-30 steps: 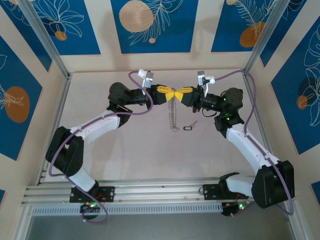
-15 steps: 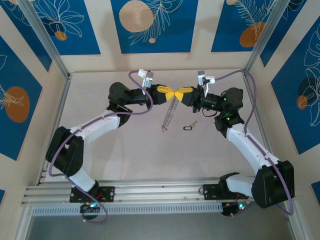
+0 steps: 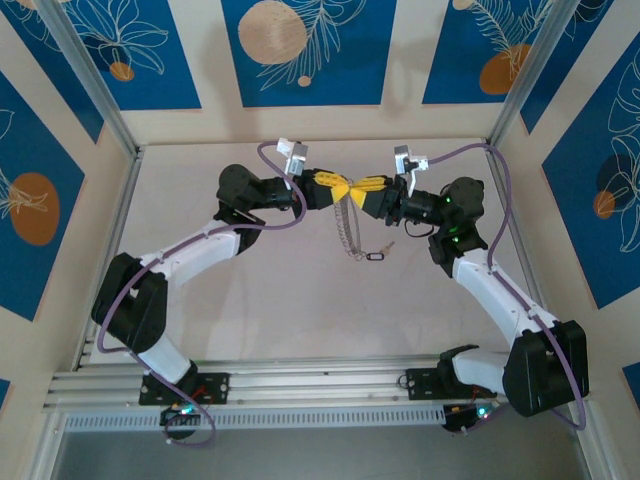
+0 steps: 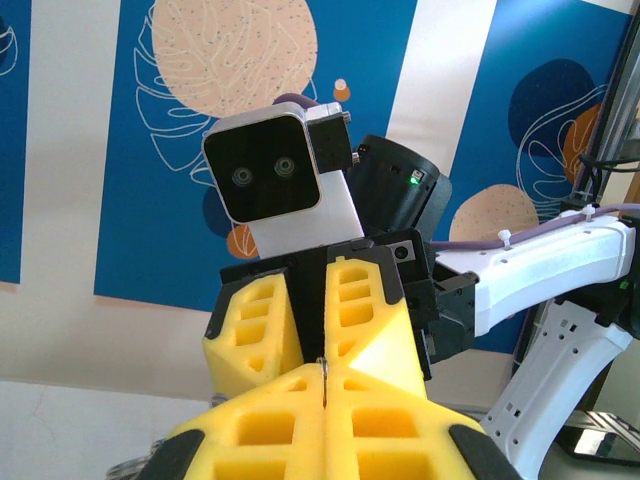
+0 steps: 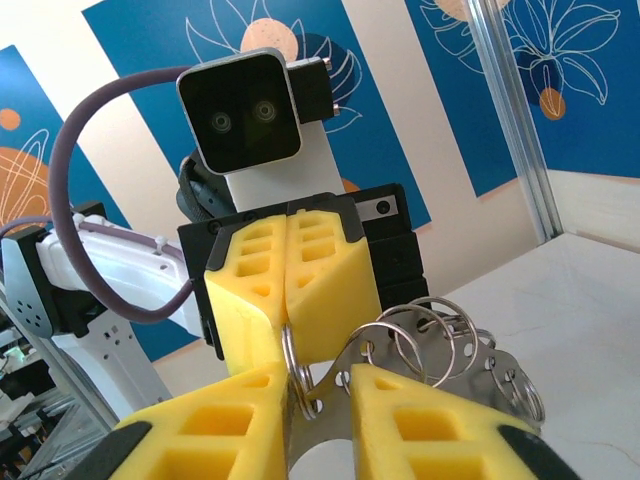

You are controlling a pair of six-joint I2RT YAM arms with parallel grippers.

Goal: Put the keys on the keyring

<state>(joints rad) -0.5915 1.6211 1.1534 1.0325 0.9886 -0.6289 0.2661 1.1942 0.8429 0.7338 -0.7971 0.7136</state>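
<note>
The keyring (image 3: 347, 228), a floppy silvery strip edged with small wire rings (image 5: 440, 335), hangs over the middle of the table between my two grippers. They meet nose to nose above it. My left gripper (image 3: 335, 188) is shut, and a thin ring wire is pinched between its yellow fingers (image 4: 270, 420). My right gripper (image 5: 318, 385) is slightly open, closing around the metal strip of the keyring, which shows in the narrow gap between its fingertips. The key (image 3: 376, 254), with its black oblong tag, lies on the table beside the keyring's lower end, untouched.
The pale table (image 3: 250, 300) is walled by blue-patterned panels, with aluminium posts (image 3: 90, 90) at the back corners. Purple cables loop off both wrists (image 3: 275, 215). An aluminium rail (image 3: 300, 385) with the arm bases runs along the near edge.
The hanging end of the keyring swung left, then back right toward the key. The right gripper tilted slightly, and both grippers stayed together at the top.
</note>
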